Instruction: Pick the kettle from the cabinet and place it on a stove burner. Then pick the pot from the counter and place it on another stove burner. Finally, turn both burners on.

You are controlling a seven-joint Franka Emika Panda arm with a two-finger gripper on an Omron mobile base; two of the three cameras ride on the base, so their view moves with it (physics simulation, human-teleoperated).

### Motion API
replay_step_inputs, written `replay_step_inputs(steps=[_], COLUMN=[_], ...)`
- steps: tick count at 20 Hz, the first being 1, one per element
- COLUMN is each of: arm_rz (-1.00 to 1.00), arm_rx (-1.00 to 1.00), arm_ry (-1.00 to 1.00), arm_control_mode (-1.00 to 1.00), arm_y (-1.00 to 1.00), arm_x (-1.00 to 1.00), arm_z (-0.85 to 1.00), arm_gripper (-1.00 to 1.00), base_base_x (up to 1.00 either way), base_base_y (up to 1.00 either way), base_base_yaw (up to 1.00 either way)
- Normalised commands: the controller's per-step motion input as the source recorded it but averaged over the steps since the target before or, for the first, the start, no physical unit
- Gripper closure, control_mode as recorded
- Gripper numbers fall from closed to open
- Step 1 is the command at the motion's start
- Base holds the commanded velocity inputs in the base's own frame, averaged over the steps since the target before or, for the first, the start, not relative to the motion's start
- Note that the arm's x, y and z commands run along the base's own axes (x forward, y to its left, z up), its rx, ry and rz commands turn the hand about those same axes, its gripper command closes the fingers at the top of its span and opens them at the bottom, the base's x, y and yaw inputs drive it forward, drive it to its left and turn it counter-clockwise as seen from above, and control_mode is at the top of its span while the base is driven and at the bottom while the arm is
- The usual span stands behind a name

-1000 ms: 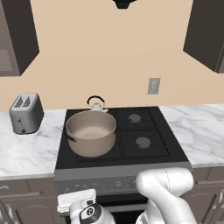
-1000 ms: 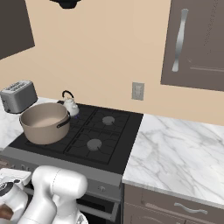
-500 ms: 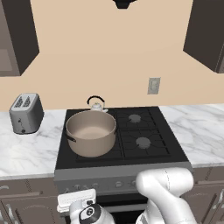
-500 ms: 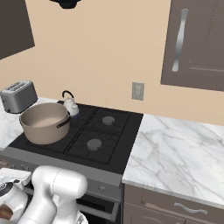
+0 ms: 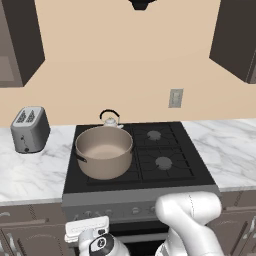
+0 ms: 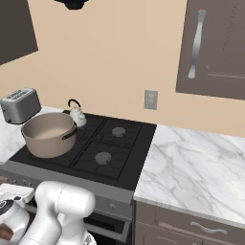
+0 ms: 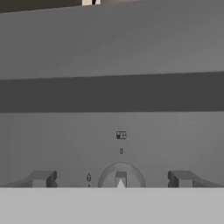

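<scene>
The tan pot (image 5: 104, 152) sits on the front-left burner of the black cooktop (image 5: 200, 172), and it also shows in the right base view (image 6: 49, 134). Behind it the small white kettle (image 5: 110, 120) (image 6: 76, 115) stands on the rear-left burner. The two right burners (image 5: 154, 134) (image 5: 163, 161) are bare. In the hand view my gripper (image 7: 111, 178) is open, close in front of the stove's grey front panel. Its fingertips (image 7: 41, 178) stand wide apart on either side of a round knob (image 7: 120, 175).
A boxy grey toaster (image 5: 30, 129) stands on the marble counter (image 5: 30, 175) left of the stove. Right of the stove lies more counter (image 6: 201, 167), with the dark cabinet (image 6: 220, 52) and its wavy silver handle (image 6: 196, 43) above. An outlet (image 5: 175, 98) is on the wall.
</scene>
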Motion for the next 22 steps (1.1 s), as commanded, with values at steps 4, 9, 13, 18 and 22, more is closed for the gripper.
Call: replay_step_inputs(steps=[4,9,13,18,22], arm_rz=[0.00,0.00,0.00,0.00,0.00], arm_rx=[0.00,0.00,0.00,0.00,0.01], arm_ry=[0.00,0.00,0.00,0.00,0.00], arm_control_mode=[-1.00,-1.00,-1.00,-1.00,-1.00], arm_y=[0.00,0.00,-0.01,-0.02,-0.01], arm_x=[0.11,0.14,0.13,0.08,0.04], arm_z=[-0.17,-0.15,-0.16,-0.19,-0.07], arm_gripper=[-1.00,-1.00,-1.00,-1.00,-1.00], base_base_x=[0.00,0.00,0.00,0.00,0.00], base_base_y=[0.00,0.00,0.00,0.00,0.00], base_base_yaw=[0.00,0.00,0.00,0.00,0.00])
